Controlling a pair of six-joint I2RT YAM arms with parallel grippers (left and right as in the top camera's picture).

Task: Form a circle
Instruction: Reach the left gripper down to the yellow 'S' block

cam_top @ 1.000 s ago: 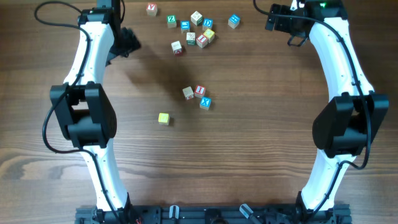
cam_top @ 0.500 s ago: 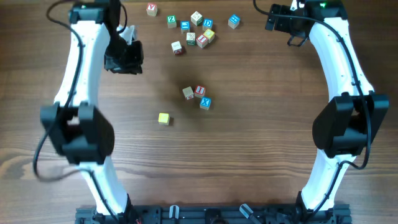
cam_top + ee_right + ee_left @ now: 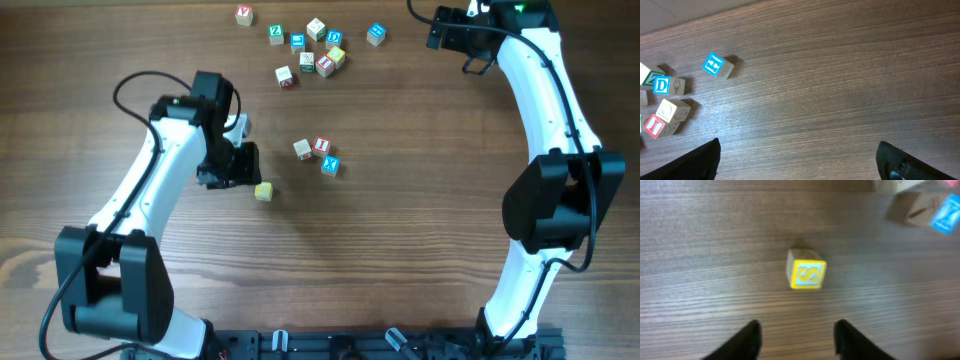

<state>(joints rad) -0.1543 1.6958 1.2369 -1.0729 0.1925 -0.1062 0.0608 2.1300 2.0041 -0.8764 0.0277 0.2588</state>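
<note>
Three cubes sit close together mid-table: a cream cube [image 3: 302,149], a white cube with a red letter [image 3: 321,146] and a blue X cube [image 3: 330,166]. No closed circle of cubes shows. A yellow cube [image 3: 263,191] lies apart, to their lower left. My left gripper [image 3: 243,165] hovers just left of it. In the left wrist view the yellow cube [image 3: 806,274] lies ahead of the left gripper [image 3: 797,336], which is open and empty. The right gripper [image 3: 440,30] stays at the far right back; in its wrist view the right gripper [image 3: 797,162] is wide open over bare wood.
Several loose letter cubes lie at the back of the table, among them a red-marked cube [image 3: 286,76], a green one [image 3: 276,33] and a blue one [image 3: 376,34]. The right wrist view shows that blue cube [image 3: 716,65] and a cube cluster [image 3: 665,107] at its left edge.
The left arm has swung from the far back left down to mid-table, ending beside the yellow cube. The cubes and the right arm have not moved.
</note>
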